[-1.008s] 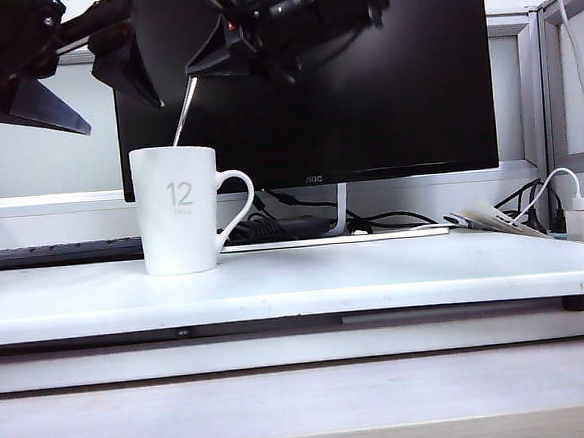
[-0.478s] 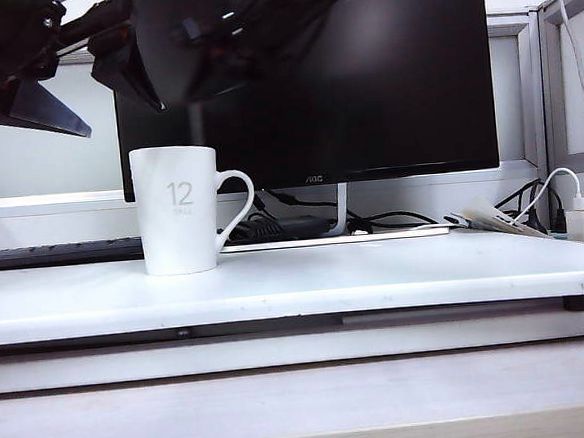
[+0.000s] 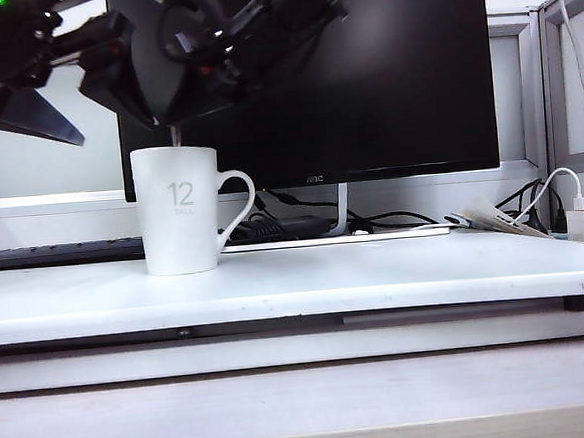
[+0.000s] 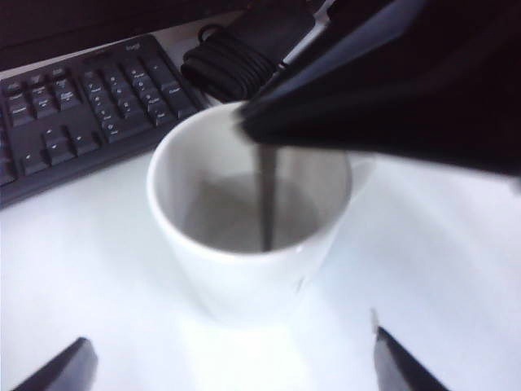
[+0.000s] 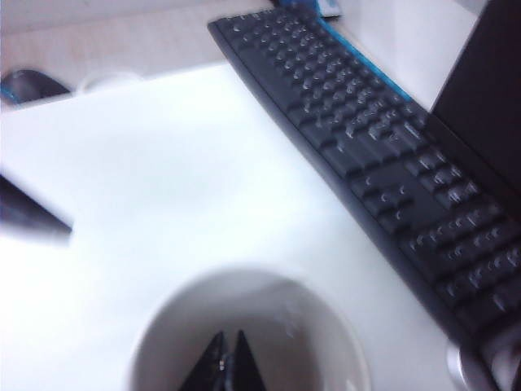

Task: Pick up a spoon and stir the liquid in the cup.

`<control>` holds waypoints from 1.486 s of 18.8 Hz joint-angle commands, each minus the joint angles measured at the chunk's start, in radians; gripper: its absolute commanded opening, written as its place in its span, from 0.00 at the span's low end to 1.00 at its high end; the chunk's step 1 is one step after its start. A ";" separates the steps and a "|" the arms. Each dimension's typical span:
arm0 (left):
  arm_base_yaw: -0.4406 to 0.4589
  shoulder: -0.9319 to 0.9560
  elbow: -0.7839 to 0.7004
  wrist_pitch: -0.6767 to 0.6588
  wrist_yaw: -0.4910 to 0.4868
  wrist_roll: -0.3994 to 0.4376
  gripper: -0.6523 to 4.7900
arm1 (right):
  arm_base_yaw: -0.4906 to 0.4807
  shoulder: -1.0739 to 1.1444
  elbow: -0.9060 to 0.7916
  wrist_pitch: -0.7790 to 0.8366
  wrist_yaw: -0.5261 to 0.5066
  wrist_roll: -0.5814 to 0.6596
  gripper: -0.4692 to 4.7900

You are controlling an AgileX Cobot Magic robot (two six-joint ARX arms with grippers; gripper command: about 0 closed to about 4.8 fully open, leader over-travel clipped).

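Directly beneath the right gripper [image 5: 226,362] stands the cup [image 3: 178,209]; that gripper, clamped on the spoon [image 4: 266,204], has swung over the rim, so stirring seems underway. Beside it hangs the left gripper [image 4: 228,366], jaws spread, empty.

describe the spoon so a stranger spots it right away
Find the black monitor, then the white cup marked "12 TALL" standing before its left edge. The spoon is the thin grey metal handle rising from the cup's liquid into the shut right gripper.
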 commanded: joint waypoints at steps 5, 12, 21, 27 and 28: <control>0.068 -0.069 0.009 -0.036 0.053 0.014 1.00 | -0.034 -0.016 0.002 -0.050 0.096 0.016 0.08; 0.122 -0.077 0.009 -0.100 0.097 0.007 1.00 | -0.031 -0.016 0.041 -0.049 -0.217 0.125 0.08; 0.188 -0.121 0.009 -0.137 0.185 0.040 1.00 | -0.032 -0.015 0.046 -0.151 0.105 -0.010 0.08; 0.188 -0.121 0.009 -0.141 0.203 0.038 1.00 | -0.016 -0.015 0.104 0.002 -0.061 0.041 0.08; 0.188 -0.121 0.009 -0.140 0.203 0.038 1.00 | -0.012 -0.015 0.115 -0.003 -0.107 0.042 0.08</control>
